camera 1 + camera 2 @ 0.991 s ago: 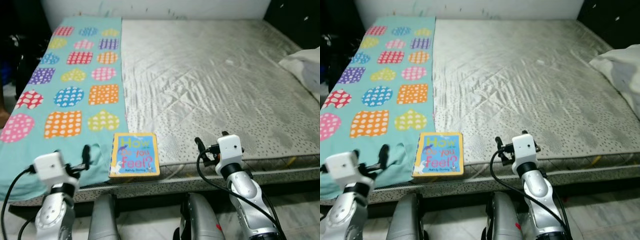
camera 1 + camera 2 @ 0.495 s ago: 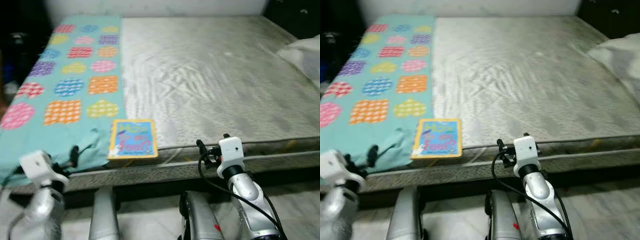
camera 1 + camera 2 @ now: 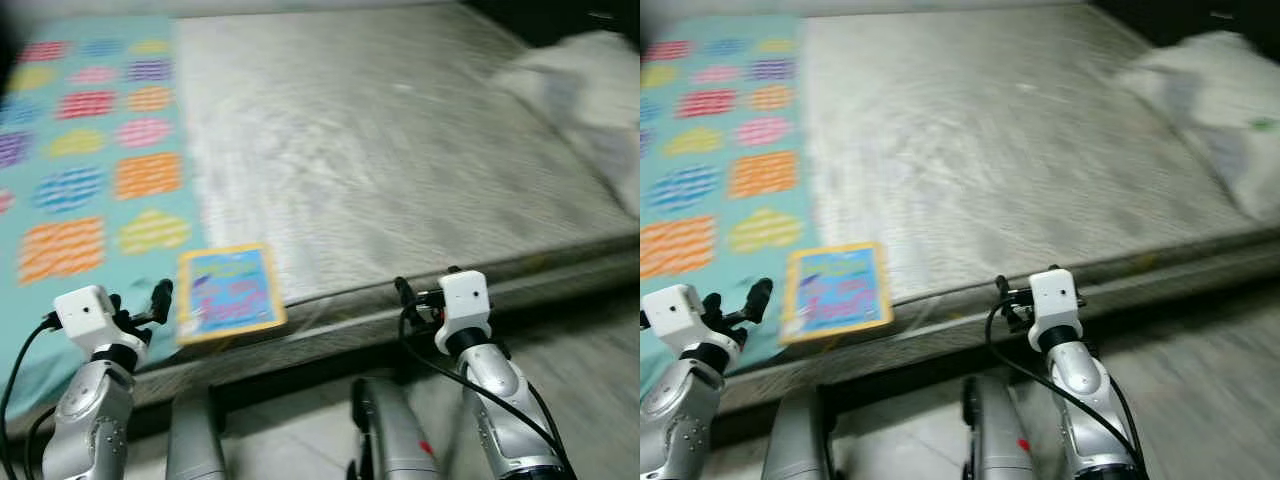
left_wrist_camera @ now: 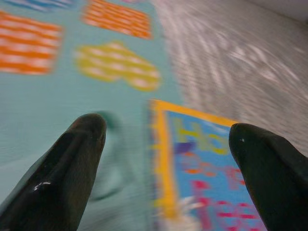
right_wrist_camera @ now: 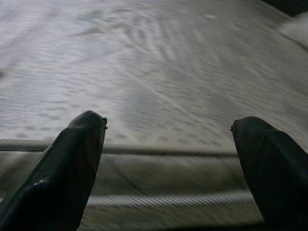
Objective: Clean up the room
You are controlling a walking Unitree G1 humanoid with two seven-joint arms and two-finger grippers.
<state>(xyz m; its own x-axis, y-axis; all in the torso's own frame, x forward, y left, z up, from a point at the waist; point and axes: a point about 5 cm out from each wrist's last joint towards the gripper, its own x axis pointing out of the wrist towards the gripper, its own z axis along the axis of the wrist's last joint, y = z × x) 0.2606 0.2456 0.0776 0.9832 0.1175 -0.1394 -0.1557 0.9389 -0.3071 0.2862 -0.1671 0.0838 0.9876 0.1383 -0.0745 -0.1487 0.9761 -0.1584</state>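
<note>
The book (image 3: 227, 293) lies at the bed (image 3: 400, 160) edge (blurred); left end effector (image 4: 166, 168) and right end effector (image 5: 168, 163) both spread wide, empty.

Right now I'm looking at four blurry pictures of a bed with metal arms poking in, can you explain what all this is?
It is a walking robot seen through its own cameras. Two pictures come from its head, looking down at a bare grey mattress. The other two come from cameras on its wrists, looking out between each claw's two black fingers. The left claw is open, to the left of a children's book lying near the mattress edge, beside a teal blanket with coloured shapes. The right claw is open too, facing the mattress edge. A white pillow lies on the right. Nothing is held.
</note>
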